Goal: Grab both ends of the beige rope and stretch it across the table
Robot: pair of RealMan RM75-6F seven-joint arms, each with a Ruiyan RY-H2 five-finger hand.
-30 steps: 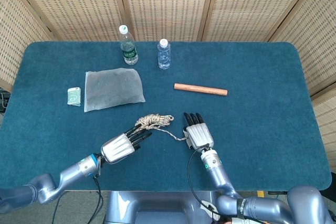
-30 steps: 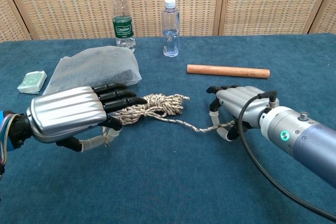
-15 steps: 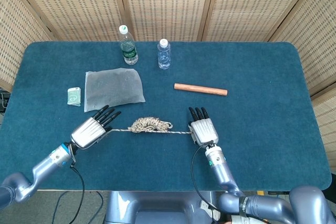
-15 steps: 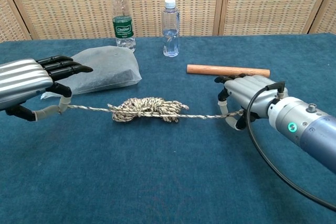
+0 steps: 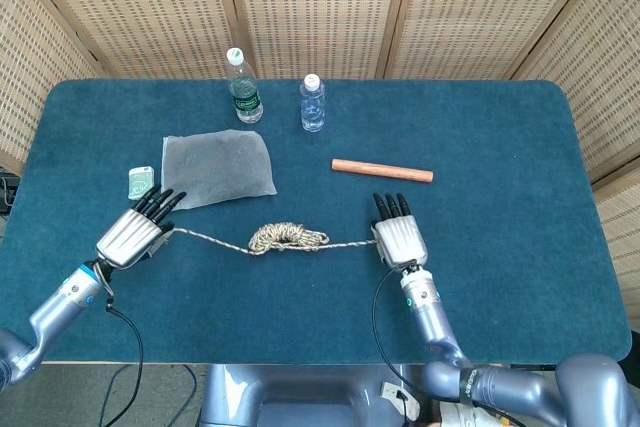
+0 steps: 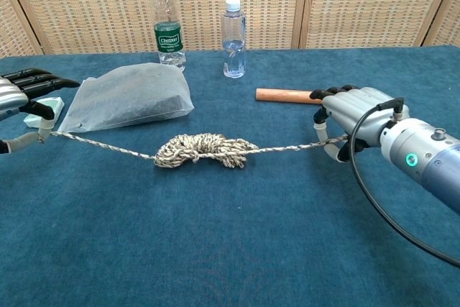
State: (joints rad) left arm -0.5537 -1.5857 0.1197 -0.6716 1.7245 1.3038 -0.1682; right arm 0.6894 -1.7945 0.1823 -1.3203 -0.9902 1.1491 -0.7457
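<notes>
Both hands further apart than half second ago. Left hand [image 5: 130, 235] pinches one end of beige braided rope [image 5: 288, 238], right hand [image 5: 400, 240] pinches other. Rope axis runs left-right mid-table, tangled bundle between hands, so I reckon more outward pull needed.

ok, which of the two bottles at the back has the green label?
The taller bottle, on the left of the pair, nearest the translucent bag. The shorter bottle beside it is clear with no green label.
</notes>
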